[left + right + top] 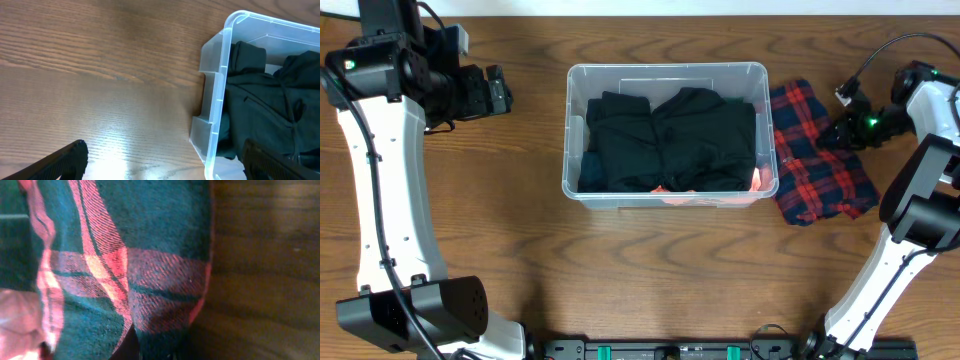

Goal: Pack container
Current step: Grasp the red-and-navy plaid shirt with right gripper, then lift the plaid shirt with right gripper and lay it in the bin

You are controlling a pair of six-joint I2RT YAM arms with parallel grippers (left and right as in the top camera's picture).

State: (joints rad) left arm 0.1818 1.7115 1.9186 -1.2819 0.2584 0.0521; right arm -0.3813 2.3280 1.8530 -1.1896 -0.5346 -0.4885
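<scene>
Read on the overhead view's clock face, the plaid cloth point(812, 165) is lying on the table point(650, 290) just beside the container point(571, 130), at its 3 o'clock. The cloth's long axis is running roughly from 11 to 5. The right hand point(832, 133) is being held over the cloth's middle with its fingers brought fully together. Its wrist view is being filled by red and dark plaid gathered toward them, so a fold of the cloth is judged to be pinched there, though the fingertips are being hidden by the fabric. From this hand the container is lying near, at 9 o'clock, its long axis running 9 to 3, and the coming move is judged to be a lift and a carry toward 12 o'clock. The right arm is much the nearer. The left hand point(502, 90) is being kept spread wide and empty, well apart from the container at its 10 o'clock. The container is sitting at the table's centre. Dark garments point(670, 135) are covering most of its floor, and something pink point(688, 198) is showing through the wall at 6 o'clock, so the cloth is judged to be going on top.
</scene>
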